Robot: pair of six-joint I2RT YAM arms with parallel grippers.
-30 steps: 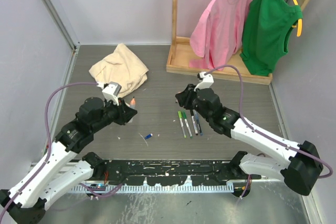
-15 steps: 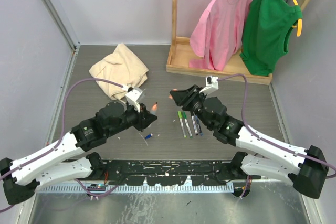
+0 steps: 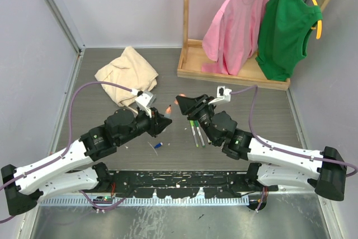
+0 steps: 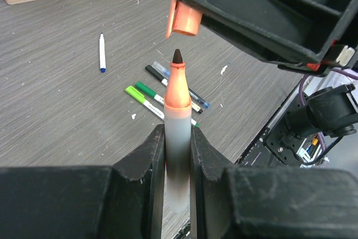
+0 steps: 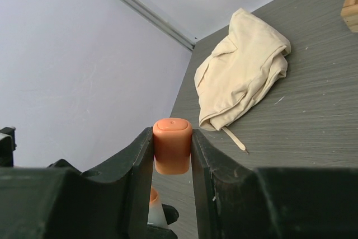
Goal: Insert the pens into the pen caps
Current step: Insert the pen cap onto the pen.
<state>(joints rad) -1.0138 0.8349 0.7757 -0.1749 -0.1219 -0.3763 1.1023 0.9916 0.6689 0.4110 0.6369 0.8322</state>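
Left pincer [image 3: 165, 118], right pincer [image 3: 180, 104]: clamped, near-touching.

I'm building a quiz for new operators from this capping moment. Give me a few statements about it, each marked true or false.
1. The left claw grips a grey-barrelled marker pen with an orange neck and a bare dark tip. True.
2. The right claw holds a stubby blue cap. False: it holds a stubby orange plastic cap.
3. The cap is seated on the pen's tip. False: the left wrist view shows a gap between them.
4. Several loose pens lie side by side on the grey wood-grain table. True.
5. The crumpled cream cloth covers those pens. False: it lies apart from them, toward the far left.
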